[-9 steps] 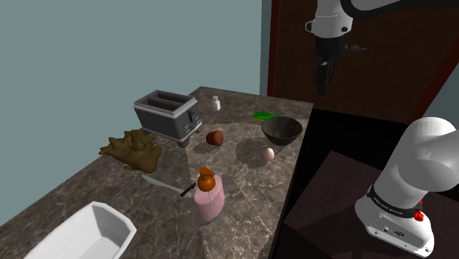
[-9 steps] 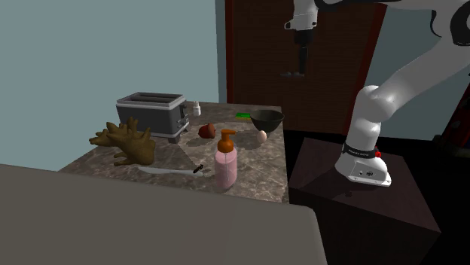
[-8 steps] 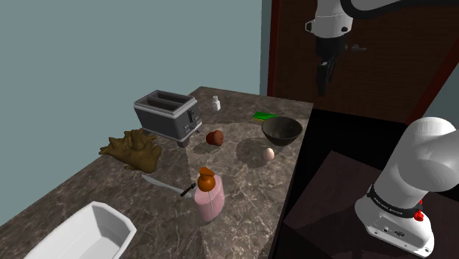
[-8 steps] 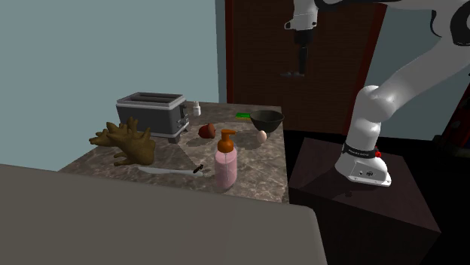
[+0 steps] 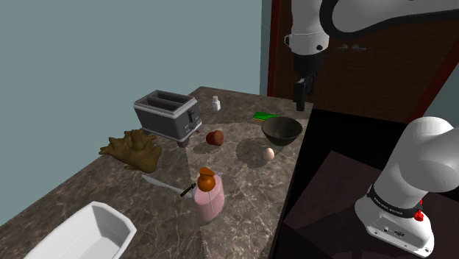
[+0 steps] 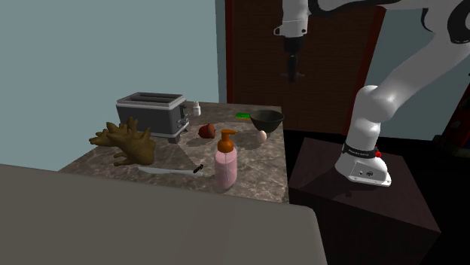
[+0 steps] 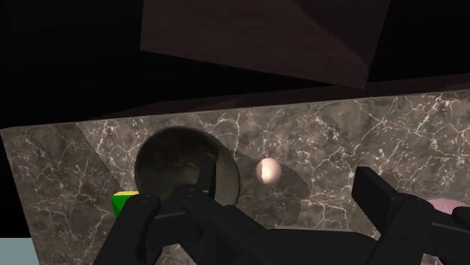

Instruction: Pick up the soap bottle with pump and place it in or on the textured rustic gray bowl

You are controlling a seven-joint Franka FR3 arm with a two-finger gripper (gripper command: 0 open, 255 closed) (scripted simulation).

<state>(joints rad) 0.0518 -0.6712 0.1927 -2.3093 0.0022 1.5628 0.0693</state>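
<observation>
The soap bottle (image 5: pixel 209 199) stands upright near the front edge of the tabletop (image 5: pixel 246 184), well apart from the bowl (image 5: pixel 282 131). Its body is a pale pink cylinder with rounded shoulders, slightly see-through, and it is topped by a bulbous orange-brown pump. A knife (image 5: pixel 168 185) lies flat just beside it, pale blade and dark handle, with the handle end nearest the bottle.

The bowl is round and deep, a dark grey-green with a dull, rough-looking inside. A smooth pale egg (image 5: pixel 269 154) rests near its rim on the side toward the bottle, and a flat bright green piece (image 5: pixel 263 115) lies at the far side. The tabletop is dark brown stone veined with thin white lines, like marble.

The gripper (image 5: pixel 300 94) hangs high over the tabletop's far end, well above the bowl, pointing down in front of a reddish-brown wooden panel. In the wrist view its black fingers (image 7: pixel 374 188) stand wide apart and clasp nothing, with the bowl and the egg on the stone below them.

Further back sit a boxy grey metal toaster (image 5: pixel 168 114) with two slots, a small white bottle (image 5: pixel 216 104) and a round reddish-brown fruit (image 5: pixel 215 137). A lumpy brown shape (image 5: pixel 132 149) (rather like a glove) lies beside the toaster, and a white rounded tub (image 5: pixel 84 235) sits at the shoulder view's lower left.
</observation>
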